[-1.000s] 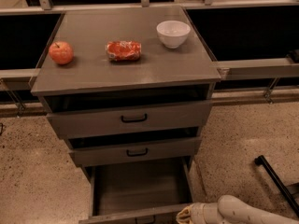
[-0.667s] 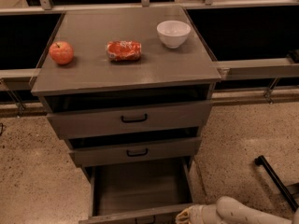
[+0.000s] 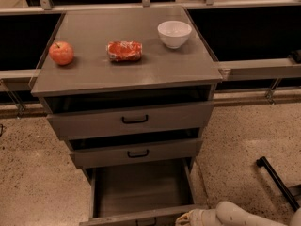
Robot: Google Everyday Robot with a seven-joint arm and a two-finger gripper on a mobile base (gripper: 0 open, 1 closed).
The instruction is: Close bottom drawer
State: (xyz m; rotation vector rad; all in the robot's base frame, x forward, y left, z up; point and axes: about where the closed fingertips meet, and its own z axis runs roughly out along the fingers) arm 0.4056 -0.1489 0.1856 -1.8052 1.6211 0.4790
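The bottom drawer (image 3: 141,189) is sticking far out from the grey cabinet, low down near the floor. It is hanging wide open, and its box is looking empty inside. The middle drawer (image 3: 136,153) and the top drawer (image 3: 131,120) above it are each poking out only a little.

The end effector (image 3: 187,218) is sitting at the very bottom of the camera view, right beside the front right corner of the bottom drawer. It is touching or almost touching the drawer front; I cannot tell which. I also cannot tell if it is clenched or let go. The pale arm (image 3: 240,215) is reaching in from the right. I am guessing it is waiting low there because a push on the front is what is needed to slide the drawer back in.

On the surface (image 3: 94,72) up top, an apple (image 3: 61,53), a squashed red can (image 3: 124,51) and a white bowl (image 3: 174,34) are resting well apart from each other. A hard bump could be shaking them.
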